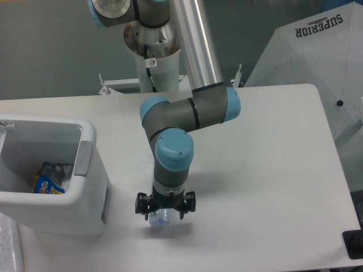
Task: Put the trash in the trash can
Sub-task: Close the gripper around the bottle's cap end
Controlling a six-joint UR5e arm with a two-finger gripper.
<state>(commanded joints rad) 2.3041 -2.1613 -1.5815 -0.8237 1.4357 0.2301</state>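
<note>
1. Arm [187, 107]: we see grey links w/ light-blue joint caps coming down from the top edge, where the base is cut off. The wrist covers nearly all of the bottle from above.
2. Table [272, 170]: white top; near edge and left end run out of frame.
3. White umbrella-like canopy [317, 62] at upper right, cut off by the frame. We read "SUPERIOR" printed in dark letters on it.
4. Trash can [91, 181]: white boxy bin at the left, cut off by the left edge, grey handle panel on the side facing the arm. Inside we make out a blue-and-orange packet [44, 182] and sth pale beside it, too unclear to name.
5. Gripper [164, 207]: points straight down over the bottle, black fingers [142, 205] spread to either side of it, so it reads as wide open. We can't tell if the tips touch the bottle or the table.
6. Bottle [160, 218]: clear plastic, lying on the table just right of the trash can, between the fingers. Only its near end shows below the gripper; the cap and label are hidden by the wrist, so no print is readable.
7. Small dark object [353, 243] at the lower right corner, cut off; can't ID it.
</note>
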